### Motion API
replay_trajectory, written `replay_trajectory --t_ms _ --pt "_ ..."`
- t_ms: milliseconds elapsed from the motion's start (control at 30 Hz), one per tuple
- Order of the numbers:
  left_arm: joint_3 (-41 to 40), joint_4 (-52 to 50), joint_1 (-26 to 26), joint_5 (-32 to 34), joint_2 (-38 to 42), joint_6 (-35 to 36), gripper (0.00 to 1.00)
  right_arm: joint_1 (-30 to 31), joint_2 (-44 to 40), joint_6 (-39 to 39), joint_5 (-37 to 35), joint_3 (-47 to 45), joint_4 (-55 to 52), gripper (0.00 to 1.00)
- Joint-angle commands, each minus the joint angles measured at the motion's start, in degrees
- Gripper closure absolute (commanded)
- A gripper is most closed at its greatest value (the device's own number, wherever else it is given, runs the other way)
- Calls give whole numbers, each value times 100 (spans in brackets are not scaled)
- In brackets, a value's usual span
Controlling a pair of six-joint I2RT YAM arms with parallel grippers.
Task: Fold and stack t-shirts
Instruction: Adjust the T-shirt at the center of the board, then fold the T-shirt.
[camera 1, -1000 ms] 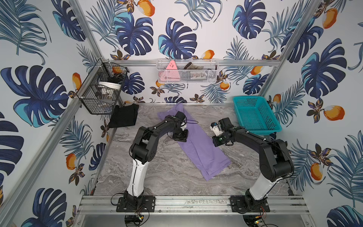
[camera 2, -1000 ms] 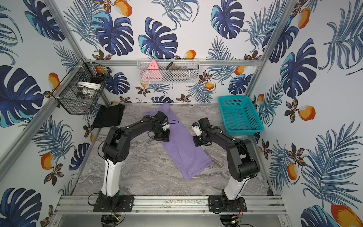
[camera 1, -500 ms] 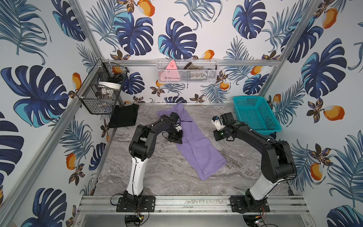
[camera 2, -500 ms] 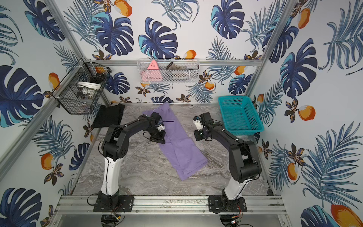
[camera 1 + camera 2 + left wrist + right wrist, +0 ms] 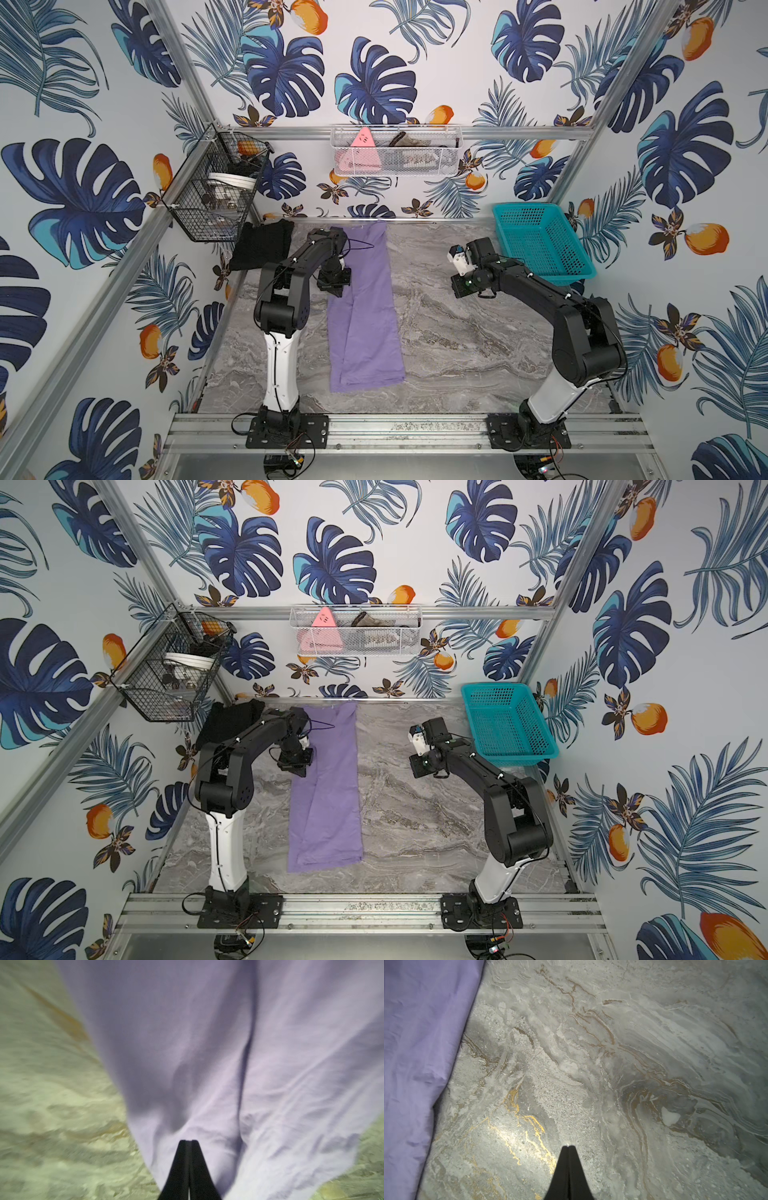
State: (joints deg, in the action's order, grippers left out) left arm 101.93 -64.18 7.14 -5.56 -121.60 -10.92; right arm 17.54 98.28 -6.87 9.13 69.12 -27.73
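The lavender-purple t-shirt [image 5: 365, 316] [image 5: 326, 796] lies flat on the marble table, folded into a long narrow strip that runs from the back wall toward the front. My left gripper [image 5: 334, 286] [image 5: 188, 1141] hangs over the strip's left edge, pointing down, jaws nearly shut, most likely pinching the cloth. My right gripper [image 5: 459, 289] [image 5: 568, 1146] is shut over bare table, well to the right of the strip, whose edge [image 5: 415, 1064] shows in the right wrist view. The black folded t-shirt [image 5: 262, 249] [image 5: 228, 721] sits in the back left corner.
A teal basket [image 5: 540, 245] stands at the back right, just behind the right arm. A black wire basket [image 5: 216, 195] hangs on the left wall above the black shirt. A white mesh tray [image 5: 395, 151] with a pink triangular item [image 5: 362, 139] hangs on the back wall.
The purple strip has swung from a diagonal to lie straight, front to back, and shifted left with the left gripper. The right gripper has risen a little and moved slightly back.
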Motion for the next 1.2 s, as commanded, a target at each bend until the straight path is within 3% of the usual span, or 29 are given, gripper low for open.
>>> replay_trajectory --t_ms 0,67,133,200,333,467,500,567,700,833,1167 --pt "-117 -324 23 65 611 124 53 49 -108 476 655 75 -339 80" --pt "-541 -322 68 -96 1072 40 46 190 -101 637 1144 27 -563 70" --pt "-1214 -183 76 -378 1507 -159 54 430 -78 771 1575 -68 -717 64" --pt "-2112 108 73 -654 2002 -297 54 710 -19 1003 2074 -172 -794 62" --pt "-3522 645 44 -1191 2944 -866 41 1371 35 1654 2948 -364 -553 56" --pt "-4680 938 34 -1580 3858 -1668 40 1681 -56 2180 3194 -955 -90 54" --pt "-4954 984 40 -1602 4087 -1839 41 1691 -73 2247 3209 -1060 -32 54" --pt "-5529 1027 30 -1734 4545 -2208 55 1691 -128 2367 3202 -1234 -30 52" --pt "-5834 1021 252 -1608 4738 -2543 51 1715 -138 2576 3508 -1450 -38 36" --pt "-6241 1122 549 -1377 4814 -2977 50 1929 -74 2806 3579 -1672 247 30" --pt "-6394 1105 657 -990 4631 -3307 49 2430 70 3140 3452 -2003 731 25"
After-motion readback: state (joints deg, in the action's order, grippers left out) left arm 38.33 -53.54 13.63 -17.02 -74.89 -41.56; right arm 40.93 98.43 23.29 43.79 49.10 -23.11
